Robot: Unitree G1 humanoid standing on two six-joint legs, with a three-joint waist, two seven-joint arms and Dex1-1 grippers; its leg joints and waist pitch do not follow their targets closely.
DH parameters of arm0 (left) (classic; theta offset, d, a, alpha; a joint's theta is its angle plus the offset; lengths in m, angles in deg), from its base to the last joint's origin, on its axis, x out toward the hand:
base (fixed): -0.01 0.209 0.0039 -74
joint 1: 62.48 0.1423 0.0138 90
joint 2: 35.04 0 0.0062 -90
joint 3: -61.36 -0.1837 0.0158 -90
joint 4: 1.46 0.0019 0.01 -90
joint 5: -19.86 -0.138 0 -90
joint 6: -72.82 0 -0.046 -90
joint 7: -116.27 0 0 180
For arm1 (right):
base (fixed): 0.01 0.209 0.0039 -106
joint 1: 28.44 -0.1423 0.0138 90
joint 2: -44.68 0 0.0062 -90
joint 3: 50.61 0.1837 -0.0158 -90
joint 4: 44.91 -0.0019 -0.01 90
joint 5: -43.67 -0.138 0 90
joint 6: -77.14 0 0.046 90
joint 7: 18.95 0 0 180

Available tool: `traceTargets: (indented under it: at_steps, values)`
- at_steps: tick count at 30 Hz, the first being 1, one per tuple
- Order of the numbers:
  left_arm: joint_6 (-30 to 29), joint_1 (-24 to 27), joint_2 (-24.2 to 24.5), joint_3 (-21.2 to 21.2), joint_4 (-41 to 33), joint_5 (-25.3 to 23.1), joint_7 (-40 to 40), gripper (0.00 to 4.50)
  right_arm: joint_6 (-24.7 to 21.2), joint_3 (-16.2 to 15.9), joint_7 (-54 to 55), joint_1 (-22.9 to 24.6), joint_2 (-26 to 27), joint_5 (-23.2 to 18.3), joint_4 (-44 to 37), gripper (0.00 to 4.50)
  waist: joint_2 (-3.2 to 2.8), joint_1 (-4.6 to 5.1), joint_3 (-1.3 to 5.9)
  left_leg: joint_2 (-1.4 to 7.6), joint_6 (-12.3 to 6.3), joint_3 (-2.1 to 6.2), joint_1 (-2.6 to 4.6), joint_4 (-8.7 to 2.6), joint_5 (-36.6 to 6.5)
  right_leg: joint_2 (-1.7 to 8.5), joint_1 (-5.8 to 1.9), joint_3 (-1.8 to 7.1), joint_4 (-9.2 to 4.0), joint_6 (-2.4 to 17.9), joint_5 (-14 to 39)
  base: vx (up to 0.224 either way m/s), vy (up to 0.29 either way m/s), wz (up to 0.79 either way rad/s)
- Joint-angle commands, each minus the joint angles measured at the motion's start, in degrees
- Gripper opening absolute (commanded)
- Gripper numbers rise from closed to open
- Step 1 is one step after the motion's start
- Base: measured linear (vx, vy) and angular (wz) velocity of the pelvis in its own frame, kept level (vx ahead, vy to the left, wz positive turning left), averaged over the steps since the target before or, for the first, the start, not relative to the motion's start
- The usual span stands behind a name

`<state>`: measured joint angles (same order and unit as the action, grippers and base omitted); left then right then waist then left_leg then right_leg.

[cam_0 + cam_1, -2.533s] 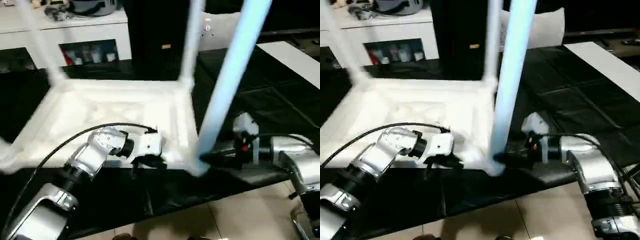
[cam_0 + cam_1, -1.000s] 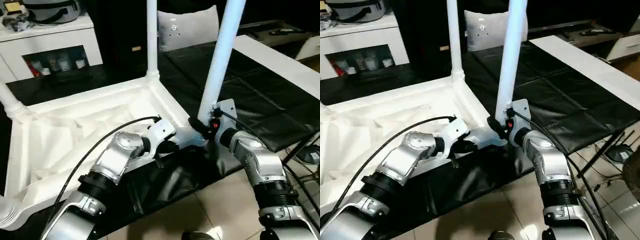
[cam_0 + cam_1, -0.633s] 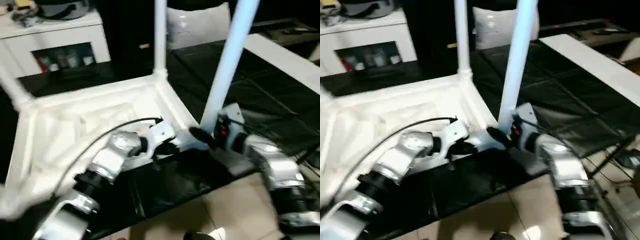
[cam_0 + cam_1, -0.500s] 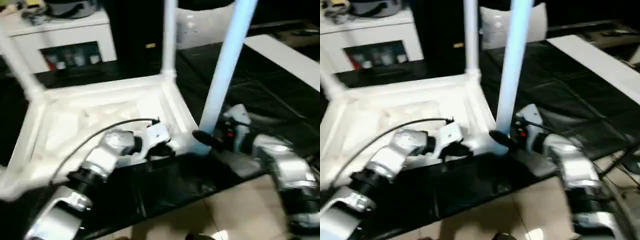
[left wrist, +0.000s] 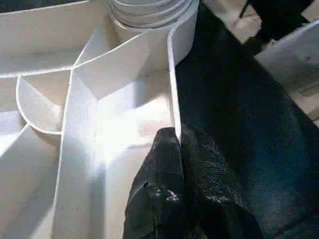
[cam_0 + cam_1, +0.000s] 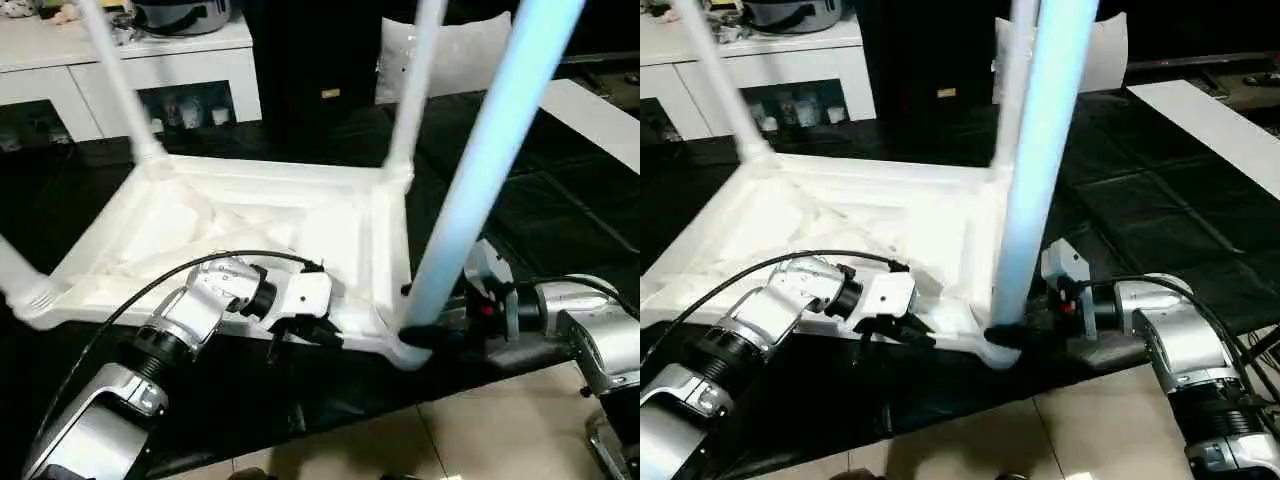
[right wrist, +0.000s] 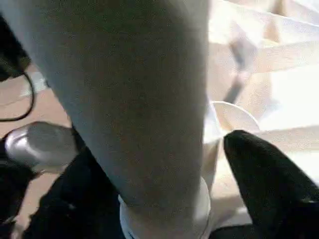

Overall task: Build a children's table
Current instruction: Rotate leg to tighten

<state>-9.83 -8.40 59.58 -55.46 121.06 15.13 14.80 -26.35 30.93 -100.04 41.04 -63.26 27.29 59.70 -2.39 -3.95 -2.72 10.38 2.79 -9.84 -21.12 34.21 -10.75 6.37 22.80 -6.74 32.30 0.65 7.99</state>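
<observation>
The white children's table lies upside down on a black surface, its ribbed top (image 6: pixel 250 225) facing up. Legs stand in its corner sockets; the near-right leg (image 6: pixel 480 170) rises close to my head. My left gripper (image 6: pixel 300 335) is shut on the table's thin near rim (image 5: pixel 174 99), pinching it between both fingers (image 5: pixel 164 164). My right gripper (image 6: pixel 415 335) is at the base of the near-right leg (image 7: pixel 144 99). Its jaws stand open on either side of that leg, and one finger (image 7: pixel 269 184) is a little clear of it.
A white cabinet with dark glass doors (image 6: pixel 190 90) stands behind the table. A white cushion (image 6: pixel 470 55) leans at the back right, and a white board (image 6: pixel 1210 115) lies to the right. The black surface ends just before tiled floor (image 6: pixel 480 440) in front.
The whole picture has swung as my head moved. My left gripper keeps its hold on the rim. My right gripper stays at the base of the near-right leg, with its jaws now closing in.
</observation>
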Motion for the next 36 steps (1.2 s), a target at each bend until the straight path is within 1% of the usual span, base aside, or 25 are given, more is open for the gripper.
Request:
traceTargets:
  at_steps: [1,5,9,10,13,15,17,19,20,21,22,23,24,25,26,27,28,29,30,31,32,33,34,35,36]
  values:
    - [1.25,-0.43,-0.71,-3.29,0.22,-1.21,2.95,0.00,0.54,-1.11,-2.32,-0.47,-0.27,-0.53,-0.12,3.17,1.07,0.23,3.70,3.00,-3.81,0.58,0.56,-4.36,-16.34,2.82,-2.87,2.79,-3.82,10.24,23.71,0.000,0.000,0.00]
    - [1.14,-0.55,-1.19,-3.02,0.53,-1.10,2.98,0.00,1.74,-2.23,-3.56,-1.14,0.08,0.33,2.55,3.00,1.06,0.06,3.81,3.03,-4.08,0.50,0.49,-4.26,-15.09,2.87,-2.84,2.85,-3.70,10.69,22.38,0.000,0.000,0.00]
    - [1.68,-0.66,-1.24,-2.89,1.42,-1.21,2.91,0.00,5.86,-2.81,-4.22,-3.50,1.87,2.11,10.70,2.64,0.98,-0.04,3.87,2.88,-4.10,0.40,0.45,-4.15,-15.12,2.76,-2.85,2.69,-3.71,11.09,22.09,0.000,0.000,0.00]
    - [1.65,-0.68,-1.30,-2.86,1.67,-1.14,2.89,0.00,7.32,-2.88,-4.37,-4.34,2.46,2.69,13.68,2.52,1.06,0.19,3.73,2.82,-3.85,0.49,0.27,-4.20,-16.03,2.83,-2.95,2.57,-3.76,10.77,23.43,0.000,0.000,0.00]
    - [-0.95,0.16,-1.66,-1.73,0.92,0.12,2.68,0.00,10.98,-2.53,-3.21,-6.30,4.88,3.79,22.64,2.30,0.71,0.98,3.43,2.70,-3.07,0.60,0.63,-4.25,-19.16,2.74,-2.64,2.28,-4.47,9.71,28.00,0.000,0.000,0.00]
    - [-1.77,0.35,-1.82,-1.36,0.67,0.48,2.52,0.00,11.47,-2.28,-2.74,-6.59,5.35,3.79,23.99,2.24,0.78,1.37,3.21,2.75,-2.54,0.73,0.83,-4.34,-21.38,2.66,-2.49,2.08,-4.78,8.97,30.47,0.000,0.000,0.00]
    - [-6.24,1.22,-2.67,0.46,-1.32,1.93,0.29,0.00,13.62,-0.96,2.34,-8.34,8.26,4.36,31.36,2.15,0.75,2.65,2.85,2.66,-1.38,1.14,1.36,-4.25,-26.52,2.70,-2.12,1.52,-5.37,7.17,35.98,0.000,0.000,0.00]
    - [-8.31,1.58,-2.96,1.03,-2.12,2.06,-1.05,0.00,15.47,-0.44,5.12,-9.32,9.63,4.95,35.17,2.13,0.58,4.13,2.13,2.36,-0.17,1.64,2.46,-3.79,-32.13,2.46,-1.52,-0.16,-6.80,4.23,42.31,0.000,0.000,0.00]
    - [-9.14,1.76,-3.09,1.25,-2.57,2.05,-1.73,0.00,15.41,-0.09,6.56,-9.63,10.22,4.97,36.43,2.11,0.54,5.69,1.87,2.06,0.42,2.13,3.03,-3.44,-35.55,1.94,-1.63,-2.15,-8.26,1.01,45.20,-0.061,0.017,-0.05]
    - [-9.52,1.84,-3.15,1.36,-2.78,2.05,-2.04,0.00,15.38,0.07,7.22,-9.78,10.49,4.98,37.01,2.08,-0.88,7.09,1.54,2.79,0.91,2.55,4.20,-3.86,-40.59,1.47,-2.10,-4.57,-9.06,-0.01,43.04,0.000,0.000,0.00]
    - [-12.05,2.19,-4.05,2.31,-3.80,2.22,-4.58,0.00,15.51,1.11,12.95,-11.20,12.08,5.16,40.50,2.06,-1.19,7.83,1.15,3.81,1.51,3.16,3.22,-5.41,-44.59,0.92,-3.61,-5.59,-7.91,-0.01,39.26,0.000,0.000,0.00]
    - [-14.74,2.57,-5.13,3.31,-4.95,2.49,-7.21,0.00,15.45,2.13,18.75,-12.51,13.60,5.27,43.28,2.05,-2.78,5.61,0.31,6.60,5.10,3.44,-4.32,-12.62,-56.05,0.29,-9.69,-2.07,7.58,4.46,19.99,-0.093,0.027,-0.07]
    - [-18.32,2.88,-6.93,4.73,-6.33,2.61,-11.14,0.00,15.35,3.34,26.02,-14.23,15.39,5.32,46.30,2.04,-2.28,3.06,1.00,5.82,3.63,0.91,-3.29,-13.82,-55.10,-1.16,-7.59,-0.04,9.97,3.56,13.04,-0.079,-0.025,-0.05]
    - [-18.82,2.91,-7.20,4.93,-6.53,2.61,-11.69,0.00,15.34,3.50,26.95,-14.47,15.62,5.31,46.69,2.04,1.74,5.19,3.16,2.85,3.94,1.73,0.98,-7.28,-39.24,2.29,-5.51,5.17,5.38,0.49,35.10,-0.079,-0.025,-0.05]
    - [-19.57,2.97,-7.61,5.22,-6.85,2.52,-12.46,0.00,15.45,3.73,27.98,-14.83,15.91,5.27,47.32,2.04,2.68,5.57,3.14,0.85,4.25,2.61,3.30,-0.52,-28.68,5.84,-1.33,4.48,-2.21,2.40,50.57,-0.030,-0.112,-0.15]
    - [-21.49,3.11,-8.65,5.70,-7.58,2.25,-14.39,0.00,15.19,4.18,30.68,-13.88,16.67,5.31,45.94,2.03,2.49,4.87,2.99,-0.51,2.36,1.99,3.72,5.31,-18.32,8.40,0.26,4.50,-5.70,2.43,59.17,0.014,-0.084,-0.47]
    - [-24.09,3.32,-9.99,6.29,-8.62,1.75,-17.22,0.00,14.60,4.94,34.10,-12.80,17.76,5.39,43.82,2.02,0.59,3.31,3.35,1.61,0.88,3.99,-3.69,-0.28,-3.35,6.62,-6.04,4.37,-1.81,6.01,39.83,0.014,-0.084,-0.47]
    - [-24.37,3.35,-10.13,6.36,-8.74,1.69,-17.56,0.00,14.51,5.04,34.45,-12.73,17.88,5.41,43.61,2.02,1.25,3.89,2.97,1.77,0.52,3.76,-4.12,-1.86,-3.79,3.93,-5.20,3.32,-0.77,7.13,30.39,0.064,-0.003,-0.44]
    - [-25.49,3.24,-11.17,6.80,-8.88,1.37,-19.66,0.00,12.23,6.08,36.95,-12.52,18.68,4.86,41.11,2.02,0.72,4.35,3.42,1.95,-0.42,3.43,-2.01,-2.02,-8.11,2.29,-4.11,2.97,-0.14,10.70,20.50,0.000,0.000,0.00]
    - [-27.50,2.53,-13.98,8.04,-8.30,0.49,-25.59,0.00,7.26,8.55,44.19,-12.59,20.80,4.25,35.04,2.02,0.45,4.65,3.39,2.13,-1.03,3.19,-1.36,-2.19,-9.89,2.17,-3.98,3.19,-0.03,12.25,18.09,0.000,0.000,0.00]
    - [-27.80,2.13,-14.93,8.50,-7.73,0.18,-27.63,0.00,6.21,9.13,46.86,-12.64,21.48,4.44,33.16,2.02,-0.05,4.73,3.68,2.00,-2.02,3.01,-1.13,-2.47,-10.01,2.12,-4.55,3.10,-0.36,13.57,15.97,0.000,0.000,0.00]
    - [-28.01,1.92,-15.49,8.80,-7.45,0.10,-28.86,0.00,6.30,9.10,47.55,-12.62,21.88,4.78,32.26,2.02,-0.10,4.74,3.73,2.06,-2.02,2.94,-1.15,-2.66,-9.93,2.01,-4.62,2.98,-0.47,13.64,15.61,0.000,0.000,0.00]
    - [-28.52,1.47,-16.73,9.45,-6.87,-0.06,-31.61,0.00,6.58,8.95,48.88,-12.58,22.77,5.56,30.25,2.02,0.26,4.79,3.67,1.82,-2.05,2.73,-1.42,-2.85,-10.51,1.91,-4.79,2.71,-0.93,13.00,17.08,0.000,0.000,0.00]
    - [-28.57,1.34,-17.07,9.67,-6.80,-0.15,-32.56,0.00,6.25,8.94,49.48,-12.51,23.46,5.69,28.98,2.02,0.56,4.65,3.68,1.79,-2.11,2.51,-1.11,-2.89,-11.45,2.05,-4.60,2.77,-1.53,12.32,19.28,0.000,0.000,0.00]
    - [-28.87,1.42,-17.29,9.77,-7.15,-0.42,-33.26,0.00,6.09,8.86,50.31,-12.63,24.01,5.44,28.35,2.55,0.50,4.56,3.73,1.88,-2.51,2.50,-1.13,-3.10,-10.87,2.14,-4.70,2.77,-1.67,11.98,19.81,0.000,0.000,0.00]
